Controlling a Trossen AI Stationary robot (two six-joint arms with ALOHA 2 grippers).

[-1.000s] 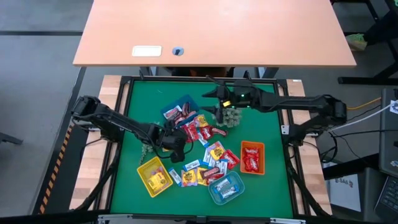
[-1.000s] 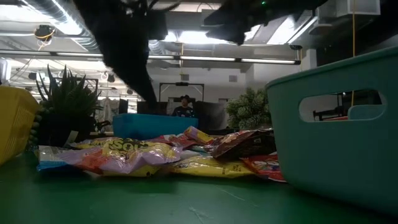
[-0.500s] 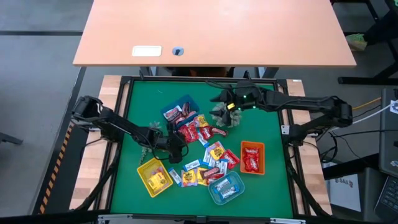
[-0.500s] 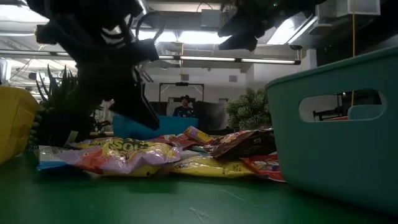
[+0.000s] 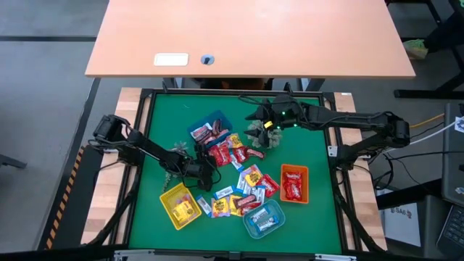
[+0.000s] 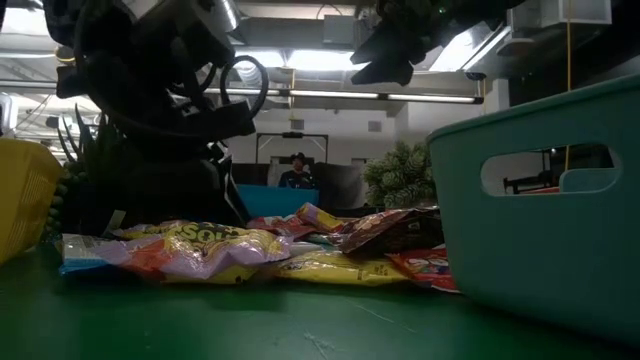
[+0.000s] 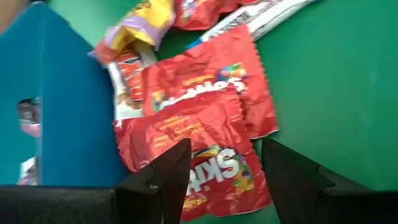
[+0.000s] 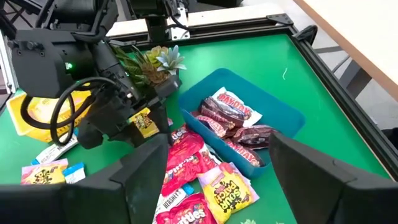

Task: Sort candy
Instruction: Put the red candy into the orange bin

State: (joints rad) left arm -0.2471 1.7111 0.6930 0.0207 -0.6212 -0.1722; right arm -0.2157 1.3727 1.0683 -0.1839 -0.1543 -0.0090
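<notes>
Green felt table top [image 5: 304, 148] under the overhead camera, pale wooden desk [image 5: 246, 36] beyond it. Loose pile of small shiny wrapped candy [image 5: 239, 174] mid-table, just right of the left gripper [image 5: 205, 174] and below-left of the right gripper [image 5: 262, 125]. Yellow plastic tray [image 5: 180, 205] directly below the left gripper; orange plastic tray [image 5: 293, 184] and teal plastic tray [image 5: 264, 219] well off to its right; blue plastic tray [image 5: 210, 130] between the two grippers. Spiky green artificial plant [image 5: 267, 138] right under the right gripper.

Table-level view: candy strewn across the felt, yellow sour-candy packet [image 6: 200, 245] in front, teal tray wall [image 6: 540, 200] close on the right, left arm's dark bulk [image 6: 160, 110] low over the pile. Person [image 6: 296, 172] far back in the room.

Left wrist view: fingers [image 7: 163, 186] spread apart, straddling a red Skittles packet [image 7: 205, 155] lying flat on the felt; nothing pinched. Blue tray wall beside it.

Right wrist view: fingers [image 8: 146, 171] spread wide, nothing between them. Blue tray ahead with dark brown wrapped bars [image 8: 233, 121] inside; left arm low over the red packets.
</notes>
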